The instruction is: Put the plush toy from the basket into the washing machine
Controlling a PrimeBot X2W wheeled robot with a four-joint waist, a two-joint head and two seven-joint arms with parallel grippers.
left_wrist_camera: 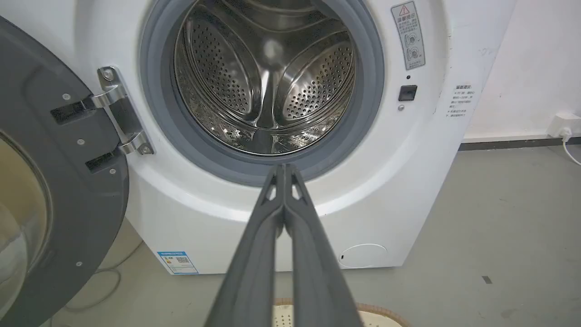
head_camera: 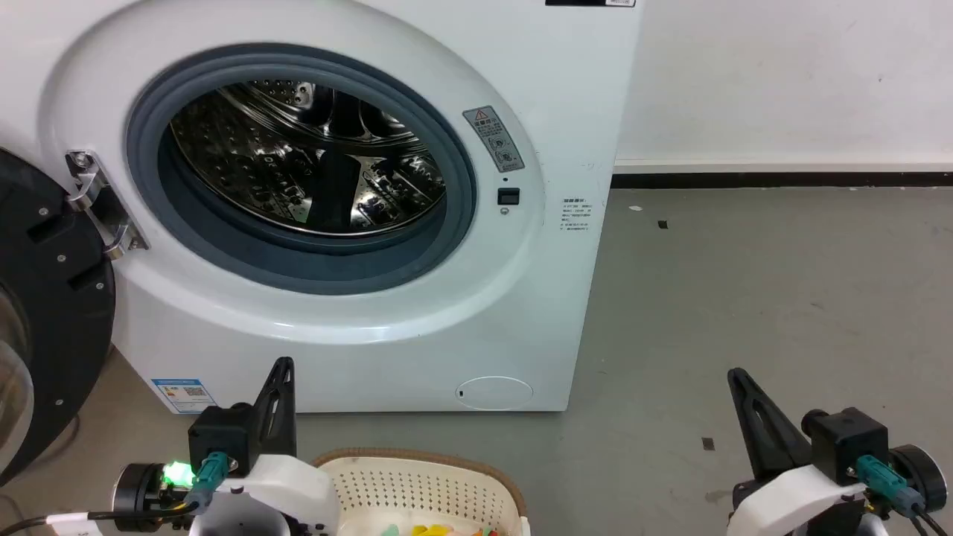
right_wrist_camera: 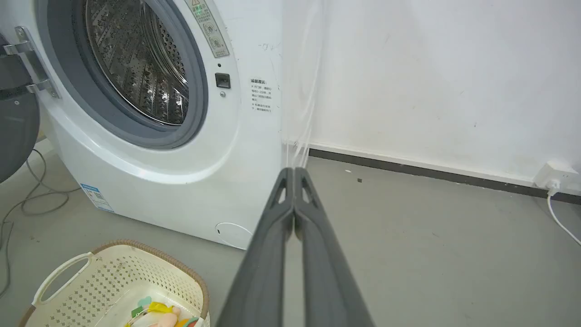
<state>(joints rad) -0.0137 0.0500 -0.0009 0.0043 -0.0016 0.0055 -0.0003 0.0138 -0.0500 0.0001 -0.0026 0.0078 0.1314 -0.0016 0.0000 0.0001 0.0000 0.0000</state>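
- The washing machine [head_camera: 372, 327] takes up the upper left and centre of the head view. Its grey gasket [head_camera: 298, 260] rings a shiny perforated drum [head_camera: 305, 156] that looks empty.
- Its black door [head_camera: 45, 298] is swung wide open at the left edge of the frame, hanging on a metal hinge [head_camera: 97, 201].
- The grey floor [head_camera: 744, 298] spreads across the right half.
- The basket [head_camera: 417, 484] sits on the floor at bottom centre, just in front of the machine and apart from it.
- The left gripper [left_wrist_camera: 283, 172] rises at lower left with its fingers pressed together on nothing, pointing toward the drum opening.
- The right gripper [right_wrist_camera: 294, 175] rises at lower right, likewise closed and empty.
- The plush toy [right_wrist_camera: 159, 315] lies on the basket's bottom. The frame's lower edge cuts it off, so only yellow, pink and green bits can be made out.
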